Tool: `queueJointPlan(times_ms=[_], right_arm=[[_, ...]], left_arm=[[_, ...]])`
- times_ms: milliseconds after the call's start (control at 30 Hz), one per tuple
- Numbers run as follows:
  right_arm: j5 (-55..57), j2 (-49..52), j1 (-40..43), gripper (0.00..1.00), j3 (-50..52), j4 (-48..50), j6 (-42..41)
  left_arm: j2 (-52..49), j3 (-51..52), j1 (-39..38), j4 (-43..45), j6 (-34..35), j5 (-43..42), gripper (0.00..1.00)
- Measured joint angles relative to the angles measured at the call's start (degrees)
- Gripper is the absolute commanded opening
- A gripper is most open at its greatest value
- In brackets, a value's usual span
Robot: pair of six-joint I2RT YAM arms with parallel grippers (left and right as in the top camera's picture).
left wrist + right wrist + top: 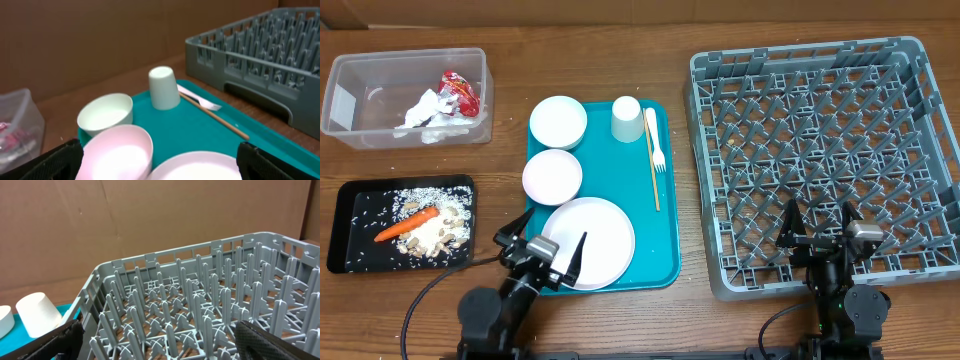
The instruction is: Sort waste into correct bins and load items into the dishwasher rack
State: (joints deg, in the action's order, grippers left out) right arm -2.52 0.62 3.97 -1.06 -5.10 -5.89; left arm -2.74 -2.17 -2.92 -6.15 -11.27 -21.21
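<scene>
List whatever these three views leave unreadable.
- Plate: overhead, its near-left edge lies under the left gripper; left wrist view, the bottom edge cuts it off.
- Clear tub: left wrist view, cut by the left edge and blurred; contents only a red smear.
- Black tray: overhead, nuts and grains too small to tell apart.
- Rack: overhead, the right gripper covers some pegs.

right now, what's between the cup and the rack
Overhead view: the fork lies beside the cup on the teal tray; past its rim, bare table up to the rack.
</scene>
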Motion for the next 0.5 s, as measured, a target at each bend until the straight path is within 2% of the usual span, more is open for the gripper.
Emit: queueJointPlan(times_ms=[200, 400, 500], right_arm=[[0.0, 0.0, 0.0, 1.0, 0.0, -0.02, -0.02], [0.0, 0.0, 0.0, 1.0, 0.0, -0.02, -0.04], [0.0, 0.02, 0.0, 1.0, 0.0, -0.04, -0.04]], left_arm=[[1.79, 0.0, 0.0, 0.42, 0.28, 0.63, 1.0], [1.86, 0.79, 0.0, 6.88, 0.35, 3.61, 1.0], [1.86, 1.2, 0.0, 6.91, 0.33, 6.93, 1.0]])
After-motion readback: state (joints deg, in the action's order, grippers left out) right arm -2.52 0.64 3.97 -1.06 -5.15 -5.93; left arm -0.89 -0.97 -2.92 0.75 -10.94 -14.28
